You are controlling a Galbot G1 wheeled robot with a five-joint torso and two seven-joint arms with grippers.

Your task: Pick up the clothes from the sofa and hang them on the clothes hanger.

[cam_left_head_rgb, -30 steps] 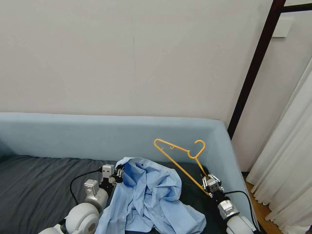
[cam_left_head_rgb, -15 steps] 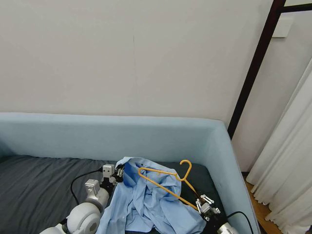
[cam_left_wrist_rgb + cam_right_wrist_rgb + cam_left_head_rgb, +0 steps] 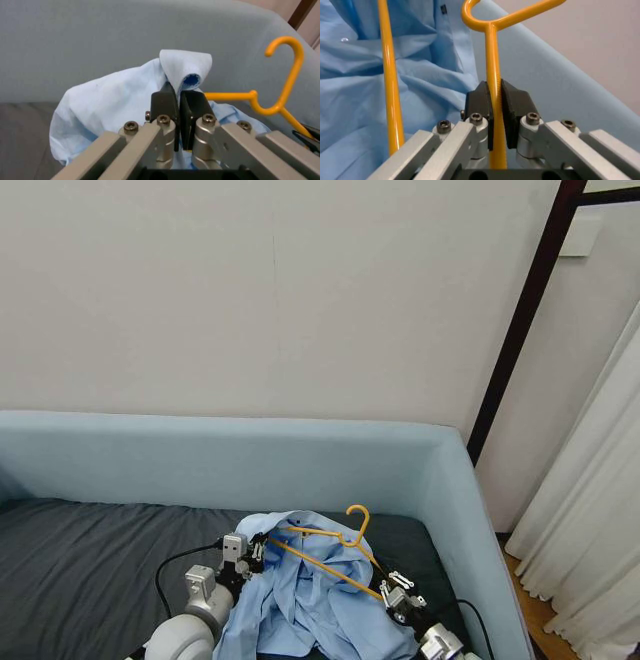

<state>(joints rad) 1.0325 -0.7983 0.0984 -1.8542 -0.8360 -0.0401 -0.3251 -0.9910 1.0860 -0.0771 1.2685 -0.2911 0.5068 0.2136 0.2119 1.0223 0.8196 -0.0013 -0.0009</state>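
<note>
A light blue shirt (image 3: 310, 600) lies crumpled on the dark sofa seat (image 3: 90, 560). My left gripper (image 3: 252, 552) is shut on a raised fold at the shirt's edge, seen close up as the shirt (image 3: 115, 97) pinched by my left gripper (image 3: 178, 98). My right gripper (image 3: 393, 595) is shut on the shoulder bar of an orange hanger (image 3: 325, 550), which is tilted over the shirt with its hook up. In the right wrist view the hanger (image 3: 492, 63) runs between the pads of my right gripper (image 3: 496, 98), over the shirt (image 3: 365, 75).
The sofa's pale blue backrest (image 3: 200, 460) and right armrest (image 3: 478, 550) border the seat. A dark pole (image 3: 520, 320) stands by the wall at the right, with a white curtain (image 3: 590, 540) beyond it.
My right gripper has carried the hanger left and down, from beside the shirt to over it. My left gripper has shifted slightly right, still holding the shirt's fold.
</note>
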